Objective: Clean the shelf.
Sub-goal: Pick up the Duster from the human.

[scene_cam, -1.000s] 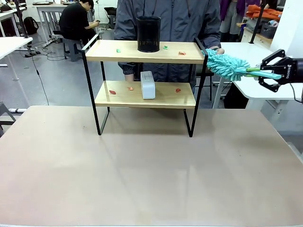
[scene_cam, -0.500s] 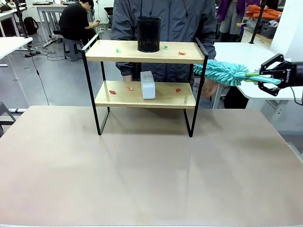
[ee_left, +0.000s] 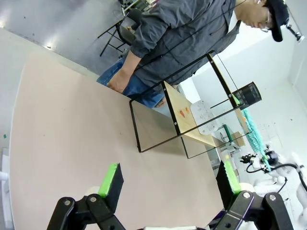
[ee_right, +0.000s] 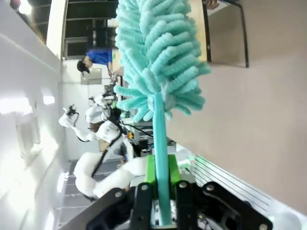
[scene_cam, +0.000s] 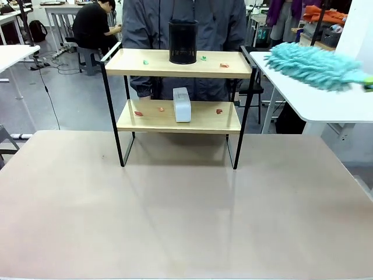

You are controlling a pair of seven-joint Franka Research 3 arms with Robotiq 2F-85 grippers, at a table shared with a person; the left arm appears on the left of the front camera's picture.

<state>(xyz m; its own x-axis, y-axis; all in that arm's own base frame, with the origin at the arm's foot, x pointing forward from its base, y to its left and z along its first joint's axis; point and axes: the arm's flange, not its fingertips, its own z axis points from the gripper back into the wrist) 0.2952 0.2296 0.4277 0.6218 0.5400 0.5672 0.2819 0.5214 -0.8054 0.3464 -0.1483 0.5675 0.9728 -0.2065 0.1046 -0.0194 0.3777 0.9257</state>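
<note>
Zero scraps (scene_cam: 139, 113) cleared: right gripper (ee_right: 162, 177), clamped on duster (scene_cam: 319, 65), swung clear of shelf (scene_cam: 163, 70); left gripper (ee_left: 170, 178) wide, empty.

Past the far edge of the beige surface (scene_cam: 186, 221), grey floor (scene_cam: 70, 105) with a loose black cable (scene_cam: 47, 90). Off the far left corner, white tables (scene_cam: 14, 53) and a seated person (scene_cam: 93, 26). Off the right edge, another white table (scene_cam: 326, 108) by a white wall (scene_cam: 360, 35).

The left gripper (ee_left: 169, 178) is held with its jaws spread wide, nothing between the green pads (ee_left: 110, 175). The right gripper (ee_right: 162, 179) is clamped on the handle of the teal duster (ee_right: 156, 52).
</note>
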